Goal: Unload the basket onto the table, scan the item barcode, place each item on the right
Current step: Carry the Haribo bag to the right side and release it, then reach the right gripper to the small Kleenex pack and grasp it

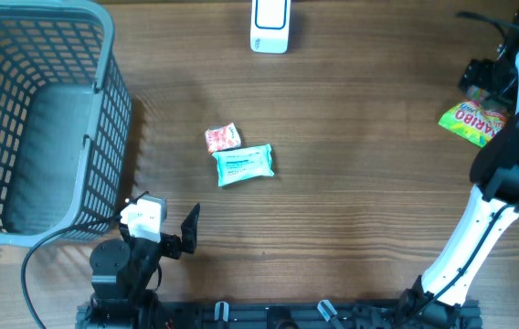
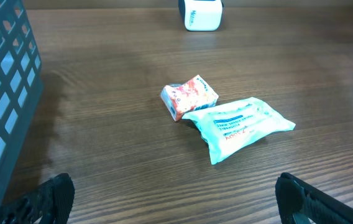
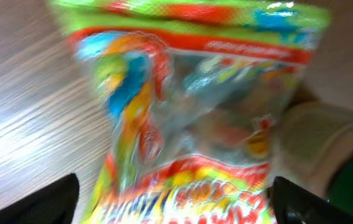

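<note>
Two pincers: my left pincer (image 2: 175,198) and my right pincer (image 3: 173,199), both spread wide.
Right pincer: jaws apart, with the gummy bag (image 3: 189,106) close in front, blurred and filling the view; I cannot tell whether I touch it.
Gummy bag from above: lying on the table (image 1: 360,183) at its right edge, partly under my right pincer.
Left pincer: apart, clamped on nothing, raised over the near-left table.
Ahead of it: teal wipes pack (image 2: 242,124) touching a small red-and-white packet (image 2: 189,96).
Scanner (image 1: 269,26): far edge, centre, well apart from the gummy bag.
Basket (image 1: 104,110): grey, far left.
</note>
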Motion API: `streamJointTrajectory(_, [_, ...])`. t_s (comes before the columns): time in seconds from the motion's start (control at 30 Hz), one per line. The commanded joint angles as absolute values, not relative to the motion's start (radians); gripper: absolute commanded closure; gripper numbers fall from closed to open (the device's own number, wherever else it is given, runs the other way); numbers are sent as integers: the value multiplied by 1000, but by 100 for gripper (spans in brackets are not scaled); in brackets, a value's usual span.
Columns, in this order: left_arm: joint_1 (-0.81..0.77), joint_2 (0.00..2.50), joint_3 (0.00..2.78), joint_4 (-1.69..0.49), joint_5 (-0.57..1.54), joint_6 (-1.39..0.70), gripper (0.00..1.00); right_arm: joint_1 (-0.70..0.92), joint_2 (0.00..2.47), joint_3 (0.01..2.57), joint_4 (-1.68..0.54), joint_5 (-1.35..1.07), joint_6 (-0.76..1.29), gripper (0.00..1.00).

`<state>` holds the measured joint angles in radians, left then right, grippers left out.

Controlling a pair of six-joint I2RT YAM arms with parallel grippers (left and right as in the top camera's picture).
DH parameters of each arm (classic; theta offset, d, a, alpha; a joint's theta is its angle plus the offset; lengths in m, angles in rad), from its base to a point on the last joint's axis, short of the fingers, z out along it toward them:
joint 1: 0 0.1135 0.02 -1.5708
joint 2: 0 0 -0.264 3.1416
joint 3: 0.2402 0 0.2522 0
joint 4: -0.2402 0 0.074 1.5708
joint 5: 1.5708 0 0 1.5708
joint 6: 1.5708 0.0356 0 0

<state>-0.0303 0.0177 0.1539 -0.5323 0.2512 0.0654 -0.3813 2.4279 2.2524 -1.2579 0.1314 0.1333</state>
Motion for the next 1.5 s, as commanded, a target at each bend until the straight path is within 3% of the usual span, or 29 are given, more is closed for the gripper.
streamJointTrajectory(0.0, [-24, 14, 148, -531, 242, 73, 0, -315, 2341, 2415, -1323, -71, 178, 0])
streamJointTrajectory(0.13, [-24, 14, 148, -531, 242, 73, 0, -170, 2232, 2457, -1441, -244, 185, 1])
streamJointTrajectory(0.37, [-24, 14, 148, -531, 242, 73, 0, 258, 2238, 2381, -1491, -345, 183, 1])
streamJointTrajectory(0.47, [-24, 14, 148, -532, 242, 73, 0, 442, 2241, 2254, -1393, -337, 186, 18])
streamJointTrajectory(0.53, [-24, 14, 148, -531, 242, 73, 0, 526, 2241, 2171, -1334, -337, 186, 12])
streamJointTrajectory(0.57, [-24, 14, 148, -531, 242, 73, 0, 566, 2241, 2125, -1298, -337, 186, 0])
streamJointTrajectory(0.67, [-24, 14, 148, -532, 242, 73, 0, 663, 2241, 1993, -1159, -316, 183, 0])
streamJointTrajectory(0.87, [-24, 14, 148, -531, 242, 73, 0, 730, 2249, 1904, -939, -71, 171, 0])
streamJointTrajectory(1.47, [-24, 14, 148, -531, 242, 73, 0, 778, 2389, 1905, -684, 54, 232, 0])
